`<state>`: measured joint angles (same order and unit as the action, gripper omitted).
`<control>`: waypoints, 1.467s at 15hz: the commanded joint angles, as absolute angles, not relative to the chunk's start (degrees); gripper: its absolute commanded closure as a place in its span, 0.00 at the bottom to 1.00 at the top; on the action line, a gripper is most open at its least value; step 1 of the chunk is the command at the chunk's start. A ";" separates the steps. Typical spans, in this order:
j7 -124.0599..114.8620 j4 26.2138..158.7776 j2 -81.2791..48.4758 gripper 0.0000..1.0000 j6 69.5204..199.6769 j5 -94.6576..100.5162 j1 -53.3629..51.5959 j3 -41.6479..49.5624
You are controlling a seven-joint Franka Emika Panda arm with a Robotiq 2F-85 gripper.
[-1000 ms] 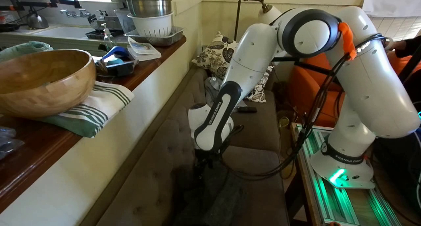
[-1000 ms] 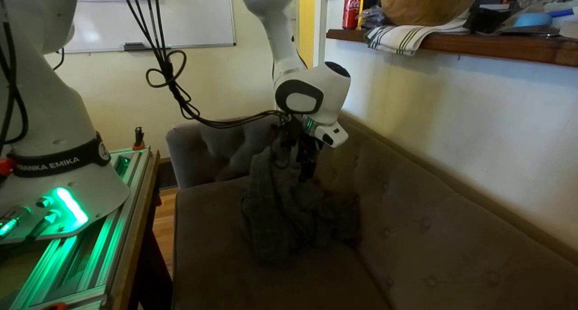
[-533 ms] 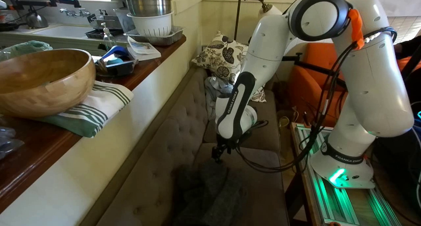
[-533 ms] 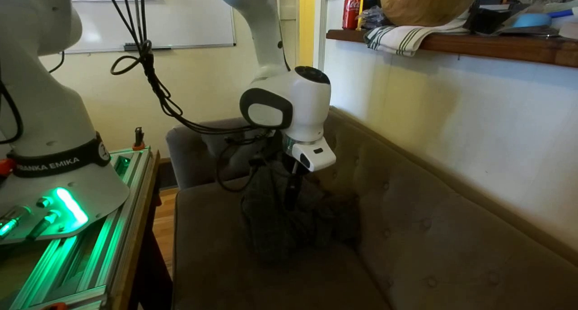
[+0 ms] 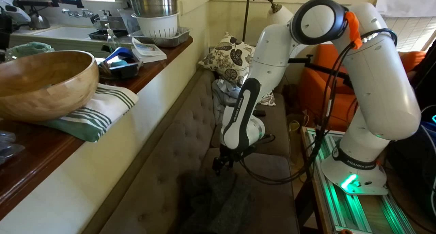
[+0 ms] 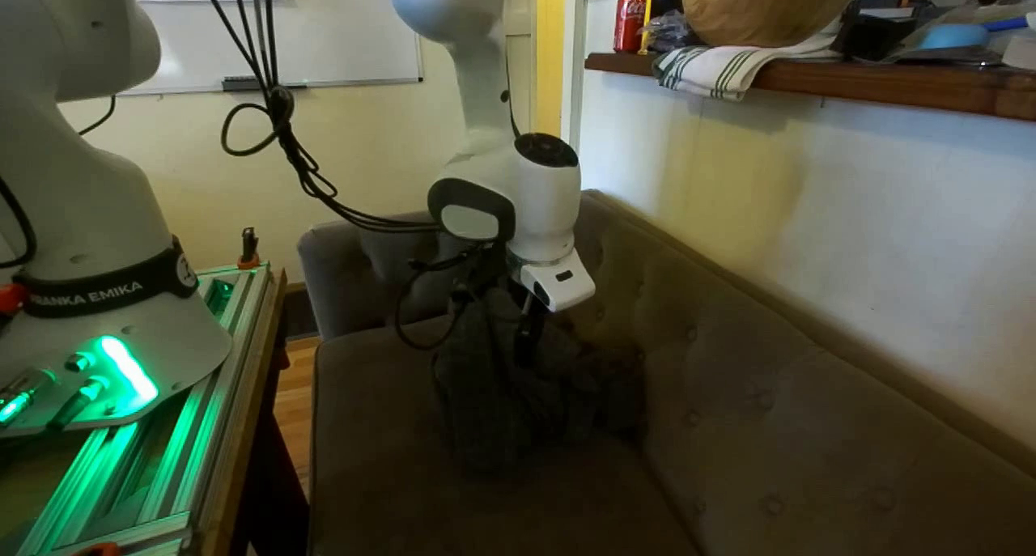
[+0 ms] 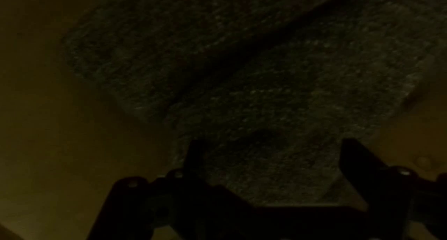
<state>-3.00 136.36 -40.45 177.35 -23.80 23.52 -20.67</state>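
Note:
A dark grey knitted-looking cloth (image 5: 226,203) lies crumpled on the brown tufted sofa (image 5: 160,193). It also shows in an exterior view (image 6: 494,402) and fills much of the dark wrist view (image 7: 251,103). My gripper (image 5: 223,166) points down above the end of the cloth farther from the camera in that view. In the wrist view my gripper (image 7: 272,145) has its fingers wide apart, with cloth seen between and beyond them. I cannot tell whether the fingertips touch the cloth. In an exterior view the gripper (image 6: 528,337) is partly hidden by the wrist and cables.
A wooden ledge (image 5: 170,62) runs along the sofa back, bearing a wooden bowl (image 5: 51,87) and a striped towel (image 5: 102,108). A patterned pillow (image 5: 228,58) and grey fabric (image 5: 223,94) lie on the far sofa. The robot's bench (image 6: 174,459) stands beside it.
My gripper has moved away from the sofa's backrest, rightward in one exterior view and lower in the other; in the last half second it shifted only slightly. The cloth looks unmoved.

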 commanded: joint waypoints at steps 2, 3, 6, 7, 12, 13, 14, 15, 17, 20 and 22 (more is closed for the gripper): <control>-3.29 127.94 -52.91 0.00 175.86 -22.84 27.43 -25.73; -3.39 127.05 -54.27 0.00 175.18 -22.74 27.49 -25.68; -3.09 121.73 -58.91 0.00 170.53 -22.11 26.79 -24.41; -3.00 119.67 -59.86 0.00 168.13 -21.96 25.84 -23.52; 0.99 114.62 -61.12 0.48 163.48 -23.86 26.74 -24.19; 1.83 115.28 -60.18 0.55 163.84 -24.24 27.62 -24.66; 3.06 115.54 -59.89 0.62 164.37 -24.50 28.78 -25.43; 4.31 116.45 -59.28 0.69 165.11 -24.81 30.15 -26.41; 7.98 117.85 -59.04 0.84 167.14 -25.71 34.69 -30.03; 15.19 120.82 -59.60 0.99 171.39 -25.45 45.76 -39.74; 18.76 123.24 -61.04 0.98 173.46 -23.12 53.55 -46.72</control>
<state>12.78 119.09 -59.73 170.03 -24.21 43.17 -37.52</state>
